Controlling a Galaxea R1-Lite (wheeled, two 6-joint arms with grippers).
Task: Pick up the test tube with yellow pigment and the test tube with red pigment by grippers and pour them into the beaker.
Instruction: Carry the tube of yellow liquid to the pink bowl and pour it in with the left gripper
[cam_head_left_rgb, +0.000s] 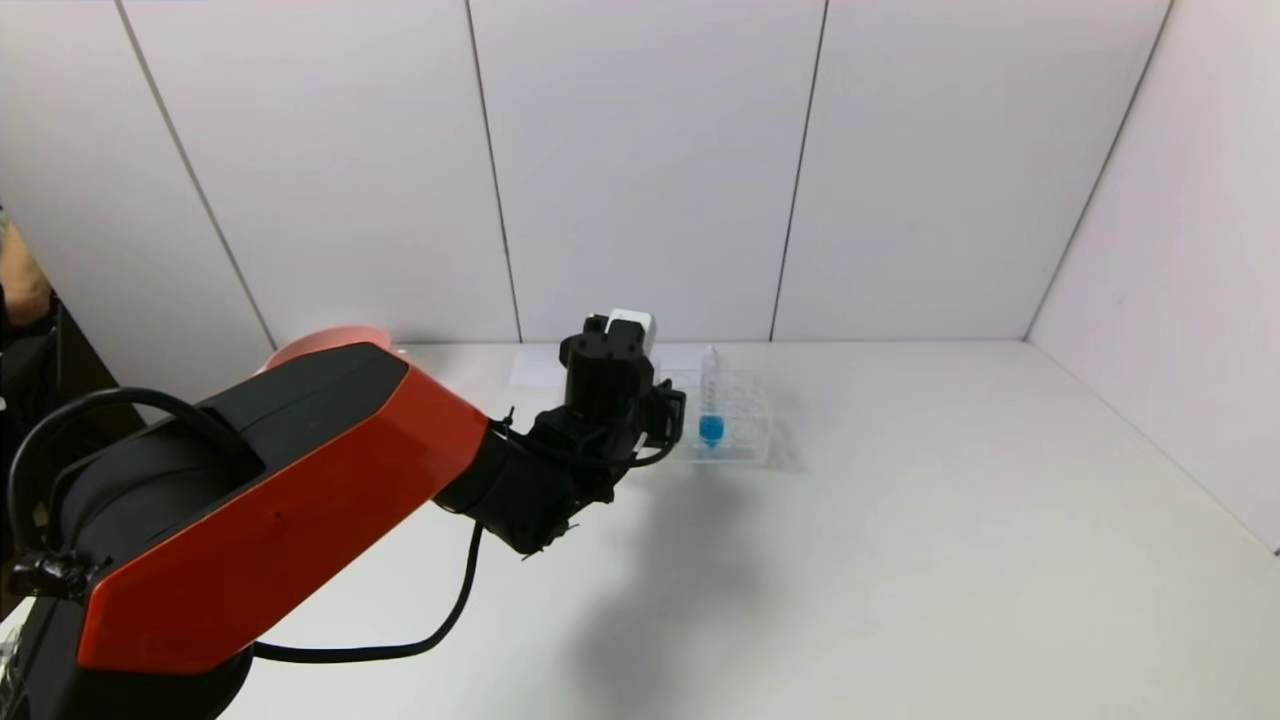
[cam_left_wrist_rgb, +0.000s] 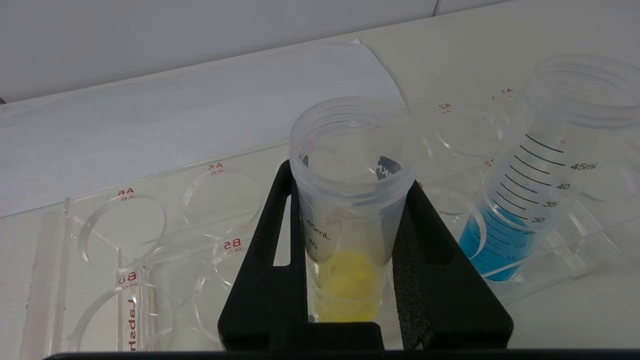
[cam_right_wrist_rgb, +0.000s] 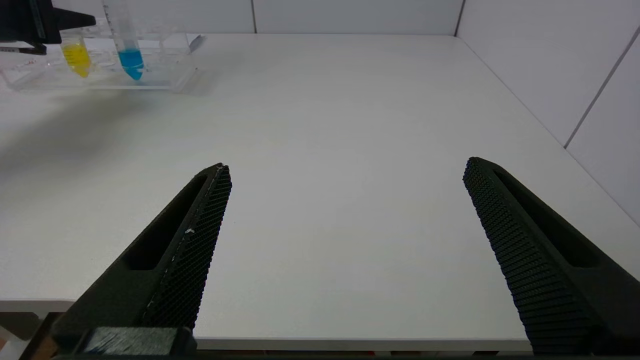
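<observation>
Left pincer (cam_left_wrist_rgb: 352, 260) clamped mid-body on the light, slippery yellow tube (cam_left_wrist_rgb: 350, 210) in the rack (cam_left_wrist_rgb: 125, 235); right pincer (cam_right_wrist_rgb: 345, 250) apart, well away.

Head cam high, facing down, wrist cams low, all share tube rack (cam_head_left_rgb: 735, 415)

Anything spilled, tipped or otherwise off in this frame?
No spills show. The blue tube stands straight in the clear rack. The left gripper is closed on the test tube with yellow pigment. The right gripper hangs open over bare table. No red tube or beaker is visible.
</observation>
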